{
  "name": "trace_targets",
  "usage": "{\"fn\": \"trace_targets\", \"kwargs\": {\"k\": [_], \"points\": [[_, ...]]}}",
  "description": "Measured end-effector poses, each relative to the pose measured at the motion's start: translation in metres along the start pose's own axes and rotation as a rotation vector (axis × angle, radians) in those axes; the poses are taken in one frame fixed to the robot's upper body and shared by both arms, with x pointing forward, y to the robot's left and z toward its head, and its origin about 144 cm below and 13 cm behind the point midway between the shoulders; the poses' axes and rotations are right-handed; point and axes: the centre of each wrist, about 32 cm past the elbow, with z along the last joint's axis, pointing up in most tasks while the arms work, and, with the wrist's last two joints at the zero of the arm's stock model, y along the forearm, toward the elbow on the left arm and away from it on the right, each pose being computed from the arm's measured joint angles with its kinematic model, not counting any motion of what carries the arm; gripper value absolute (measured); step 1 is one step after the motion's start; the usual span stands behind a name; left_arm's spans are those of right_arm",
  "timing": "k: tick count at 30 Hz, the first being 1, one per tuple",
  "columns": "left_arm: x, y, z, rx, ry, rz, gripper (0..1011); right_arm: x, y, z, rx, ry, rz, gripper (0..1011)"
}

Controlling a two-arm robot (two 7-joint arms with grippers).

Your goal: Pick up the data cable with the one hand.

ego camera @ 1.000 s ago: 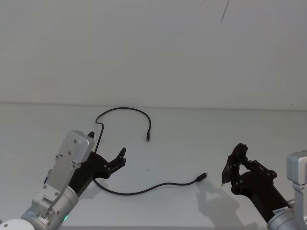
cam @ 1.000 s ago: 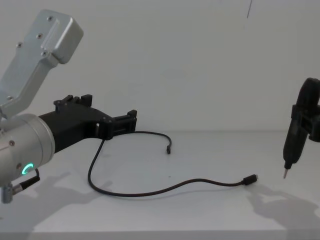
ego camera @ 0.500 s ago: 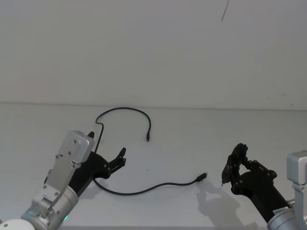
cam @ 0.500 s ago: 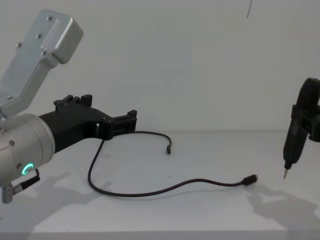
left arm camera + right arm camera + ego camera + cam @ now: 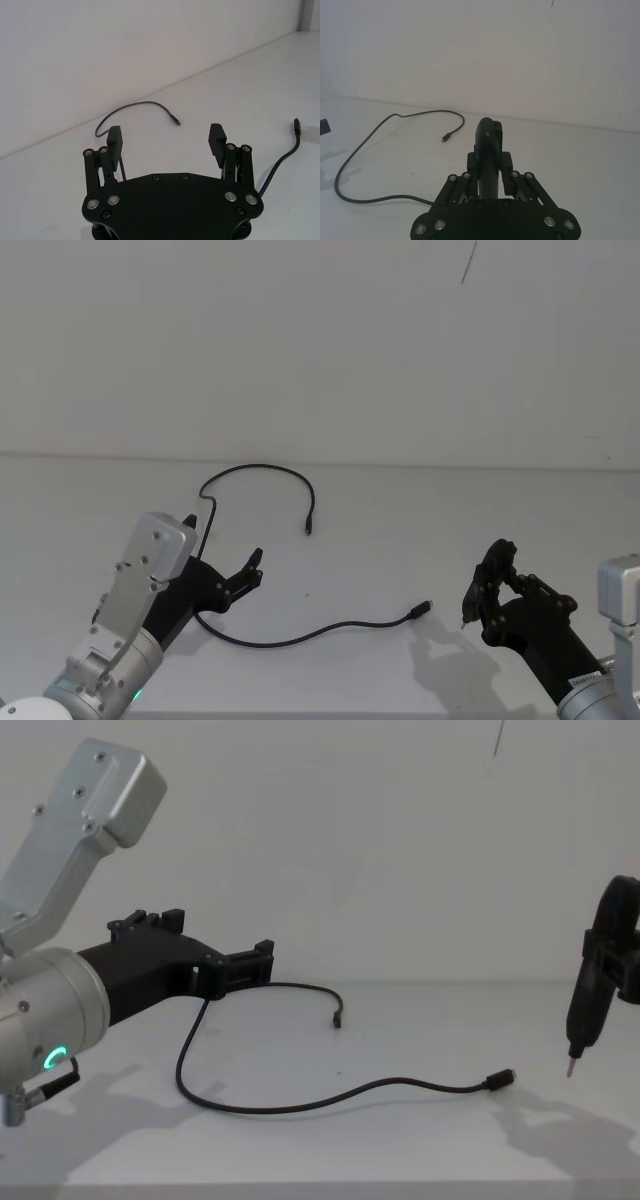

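Data cable (image 5: 290, 641) lies curled, near plug (image 5: 427, 606) pts right — L gripper (image 5: 166, 134) over bend.

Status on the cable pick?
Left gripper open, over data cable loop. Right gripper shut on pen-like tool, parked. Cable flat on table, ungrasped.

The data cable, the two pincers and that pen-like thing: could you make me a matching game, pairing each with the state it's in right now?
Things:
1. data cable
2. left pincer
3. right pincer
4. pen-like tool

States:
A. shut on something
B. tip pointing down at the table
C. open and empty
D. lying loose in curves on the table

Pairs: 1-D, 2-C, 3-A, 4-B.
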Motion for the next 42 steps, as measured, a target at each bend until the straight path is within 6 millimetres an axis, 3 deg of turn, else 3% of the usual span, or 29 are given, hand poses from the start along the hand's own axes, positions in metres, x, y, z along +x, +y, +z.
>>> {"fn": "trace_targets", "kwargs": {"k": [10,22,42], "points": [[0.002,-0.005,-0.001,0.005,0.0,-0.036,1001,0.0,0.0,0.0,0.0,0.0,0.0,269],[0.011,-0.025,-0.005,0.031,-0.006,-0.188,1001,0.0,0.0,0.0,0.0,0.0,0.0,269],[0.025,-0.083,-0.011,0.139,-0.015,-0.563,1001,0.0,0.0,0.0,0.0,0.0,0.0,269]]}}
